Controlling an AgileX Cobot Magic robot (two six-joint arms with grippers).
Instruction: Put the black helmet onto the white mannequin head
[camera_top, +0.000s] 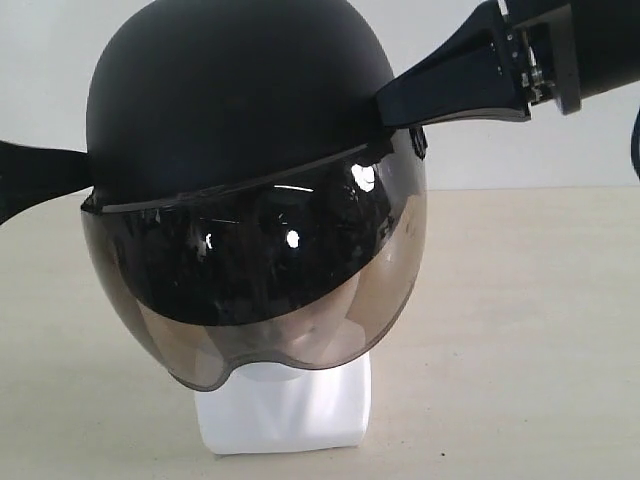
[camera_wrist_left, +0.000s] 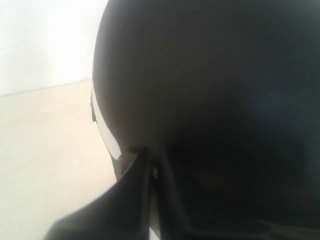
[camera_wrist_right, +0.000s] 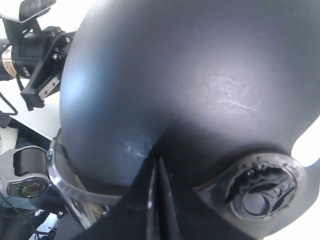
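1. Left gripper: fingers pressed together, tips at the lower rim of the black helmet. It looks like a pinch on the thin shell edge. In the exterior view it meets the helmet at 9 o'clock.
2. Right gripper: fingers likewise squeezed shut on the shell edge, just beside the side pivot. In the exterior view it comes in at 2 o'clock.
3. Reason for the hold (judgement): opposite-side grips keep the wide shell level and stop it rolling while it sits over the head.
4. Helmet position: over the white mannequin head. The tinted visor hangs down across the face, which shows only faintly through it. The squared neck base sticks out at 6 o'clock.
5. Seating: the helmet appears tilted slightly, its 9 o'clock side lower. I cannot tell whether the crown rests fully on the head.
6. Surroundings: a bare beige table and a plain pale wall behind. No other objects are near the head.
7. Obstructions: none on the table. Both grippers are clamped at the rim, so opening them unevenly could tip the helmet (judgement).
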